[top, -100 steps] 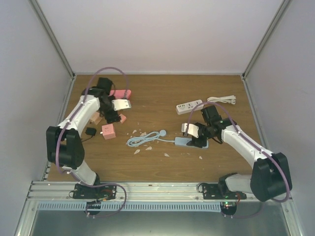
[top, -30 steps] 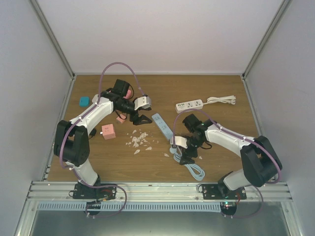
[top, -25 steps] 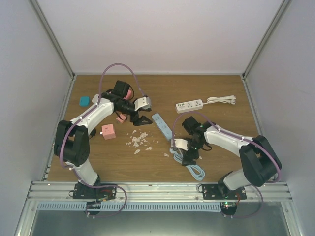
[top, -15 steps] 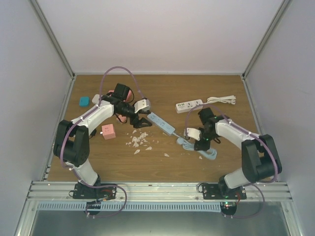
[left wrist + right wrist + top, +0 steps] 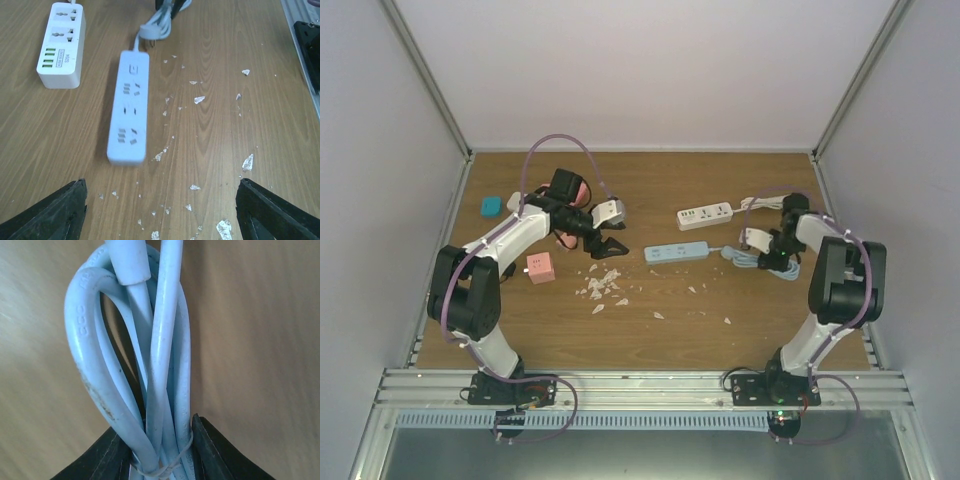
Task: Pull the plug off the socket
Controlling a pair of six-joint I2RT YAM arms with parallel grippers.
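Looks basically done imo: the plug [image 5: 154,32] lies just off the end of the blue power strip [image 5: 129,115], mid-counter [image 5: 770,320], sockets all bare. Right gripper [image 5: 162,450] is clamped on the bundled cord [image 5: 150,340]; left gripper [image 5: 160,200] hangs wide open, holding nothing.

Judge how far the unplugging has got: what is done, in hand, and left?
Done, it seems: every socket on the blue power strip shows empty, and the plug lies free past its end, prongs bare. In hand: the right gripper is shut on the coiled cable; the left gripper is open, holding nothing. Left: probably only releasing the cable.
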